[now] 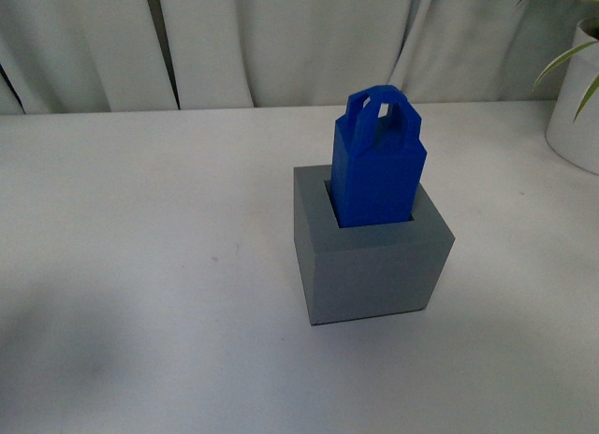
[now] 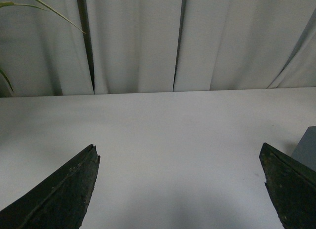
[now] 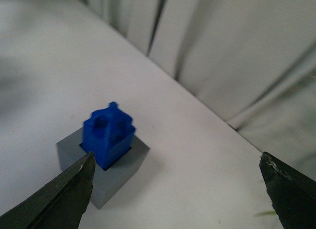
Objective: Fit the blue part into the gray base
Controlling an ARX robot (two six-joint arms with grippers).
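Note:
The blue part (image 1: 378, 163) stands upright with its lower end inside the square recess of the gray base (image 1: 371, 261), its arched handle loop on top. The right wrist view shows the same pair, the blue part (image 3: 107, 133) seated in the gray base (image 3: 118, 172), beyond one dark fingertip. My right gripper (image 3: 177, 162) is open and holds nothing, well back from the block. My left gripper (image 2: 178, 152) is open over bare table, with a corner of the gray base (image 2: 307, 150) showing by one fingertip. Neither arm appears in the front view.
A white table (image 1: 140, 266) carries the base. White curtains (image 1: 281, 41) hang along its far edge. A white plant pot (image 1: 576, 125) with green leaves stands at the far right corner; a leaf (image 2: 39, 7) also shows in the left wrist view.

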